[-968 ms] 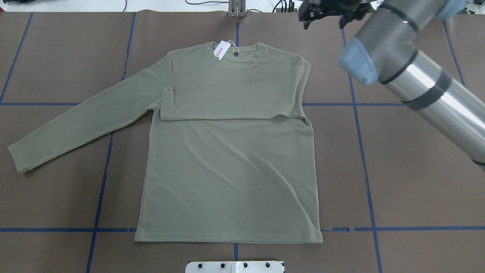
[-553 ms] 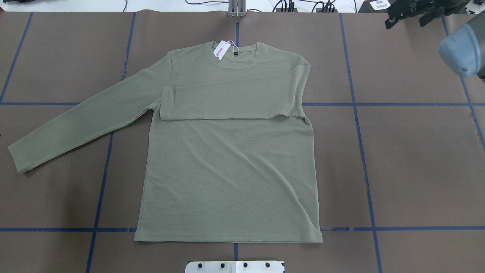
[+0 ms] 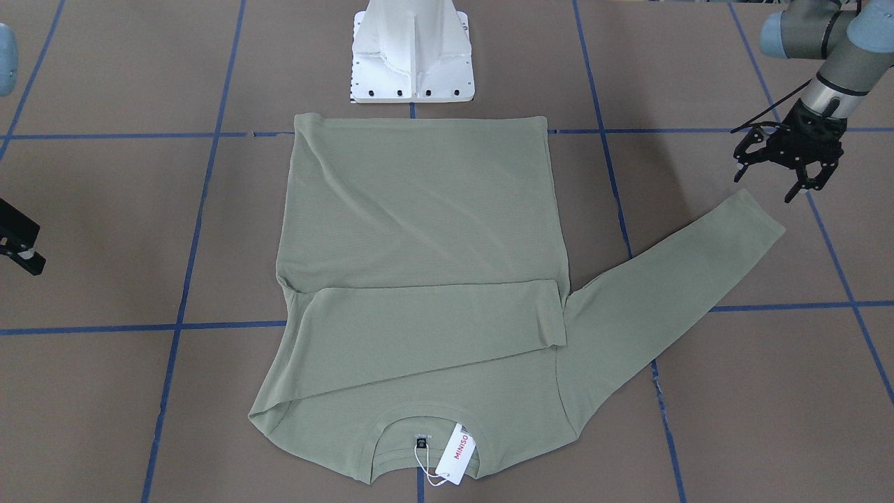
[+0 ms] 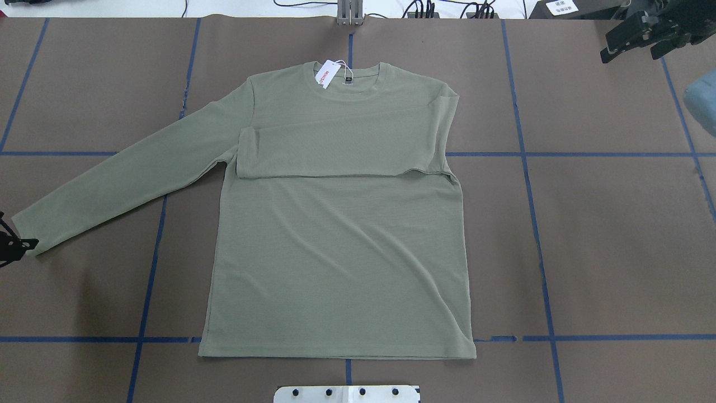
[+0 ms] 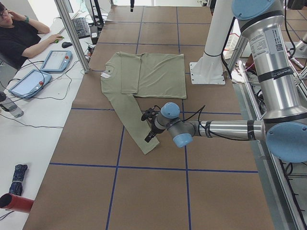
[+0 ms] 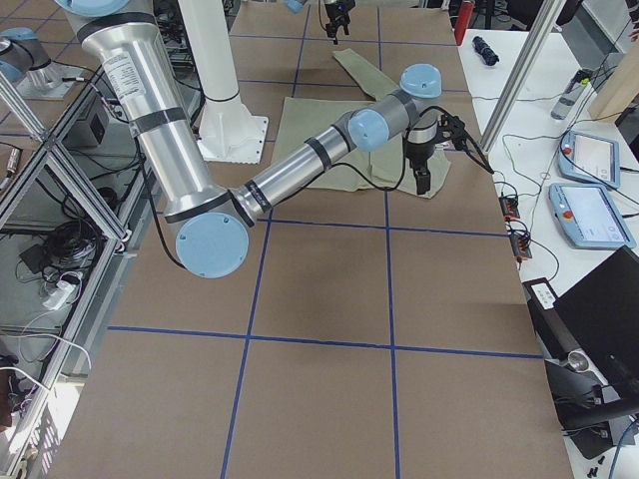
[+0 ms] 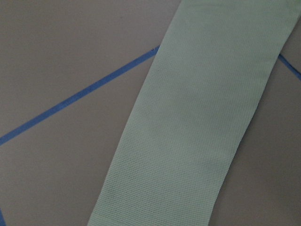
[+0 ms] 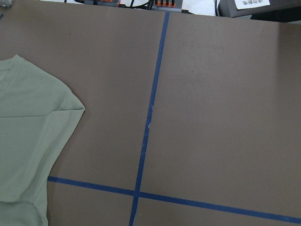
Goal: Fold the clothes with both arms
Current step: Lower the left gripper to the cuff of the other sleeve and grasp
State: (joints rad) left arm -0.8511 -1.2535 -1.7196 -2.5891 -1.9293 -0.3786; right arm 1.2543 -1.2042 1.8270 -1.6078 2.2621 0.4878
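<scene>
The sage-green long-sleeved shirt (image 4: 341,252) lies flat, collar at the far side, with a white hang tag (image 4: 327,74) at the collar. One sleeve is folded across the chest (image 4: 341,151). The other sleeve (image 3: 670,279) stretches out straight, and its cuff (image 3: 758,213) sits just below my left gripper (image 3: 765,187). That gripper hangs open a little above the table, holding nothing. The left wrist view looks down on the sleeve (image 7: 197,122). My right gripper (image 4: 629,55) stands open over bare table at the far right corner, away from the shirt (image 8: 28,141).
The white pedestal base (image 3: 413,52) stands just past the hem. Blue tape lines (image 4: 537,224) grid the brown table. A metal post (image 4: 350,14) is at the far edge. A seated person (image 5: 19,38) and teach pendants (image 6: 589,190) are beyond the far side.
The right arm has swung away to the right, out of the table's middle, with its gripper now at the far right corner. The left gripper has appeared at the left edge beside the cuff.
</scene>
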